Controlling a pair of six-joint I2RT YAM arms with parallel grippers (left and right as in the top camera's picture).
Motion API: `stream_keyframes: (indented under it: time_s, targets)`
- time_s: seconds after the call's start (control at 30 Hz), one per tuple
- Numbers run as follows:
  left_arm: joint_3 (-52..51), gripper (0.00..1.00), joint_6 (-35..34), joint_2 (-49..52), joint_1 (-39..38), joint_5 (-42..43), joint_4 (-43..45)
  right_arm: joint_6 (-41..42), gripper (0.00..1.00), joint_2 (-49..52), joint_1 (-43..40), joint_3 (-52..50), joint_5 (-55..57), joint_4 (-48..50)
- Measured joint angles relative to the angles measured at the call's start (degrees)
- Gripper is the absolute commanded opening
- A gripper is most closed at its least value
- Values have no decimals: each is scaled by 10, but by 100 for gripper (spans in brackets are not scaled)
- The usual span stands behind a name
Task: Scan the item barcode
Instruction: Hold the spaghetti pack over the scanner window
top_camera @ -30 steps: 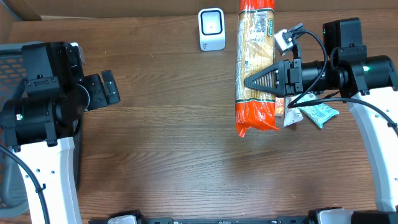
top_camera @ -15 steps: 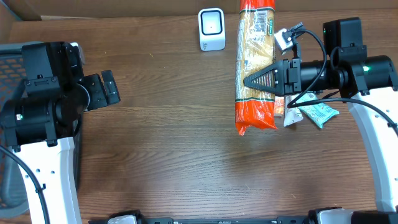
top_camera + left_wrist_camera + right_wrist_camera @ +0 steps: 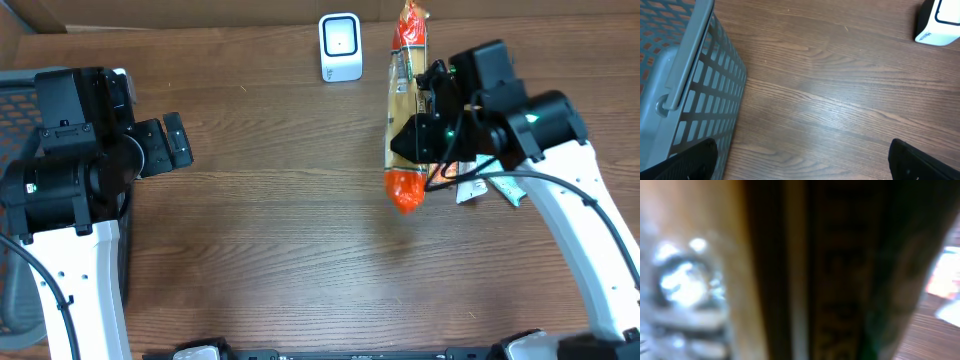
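The item is a long pasta packet (image 3: 404,185) with orange ends. It is turned on its edge above the table, right of the white scanner (image 3: 340,46). My right gripper (image 3: 415,135) is shut on the packet's middle. In the right wrist view the packet (image 3: 840,280) fills the frame as a blur and the fingers are hidden; no barcode can be made out. My left gripper (image 3: 170,143) is open and holds nothing, far left of the scanner. In the left wrist view the left gripper (image 3: 802,160) stands over bare wood, with the scanner (image 3: 940,22) at the top right corner.
A grey mesh basket (image 3: 685,85) stands at the left beside my left arm, its edge (image 3: 15,85) just showing in the overhead view. Small packets (image 3: 500,187) lie on the table under my right arm.
My right wrist has rolled and moved in over the table, turning the packet from lying flat to standing on its edge. The left arm has not moved.
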Motion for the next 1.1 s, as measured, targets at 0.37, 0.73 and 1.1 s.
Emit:
stream_keyframes:
  time_s: [0.37, 0.73, 1.1]
  targets:
    - [0, 100, 0, 0, 0, 0, 0, -12, 4, 264, 68, 284, 390, -43]
    - [0, 100, 0, 0, 0, 0, 0, -179, 4, 453, 95, 283, 669, 197]
    - [0, 100, 0, 0, 0, 0, 0, -373, 4, 508, 95, 283, 714, 402]
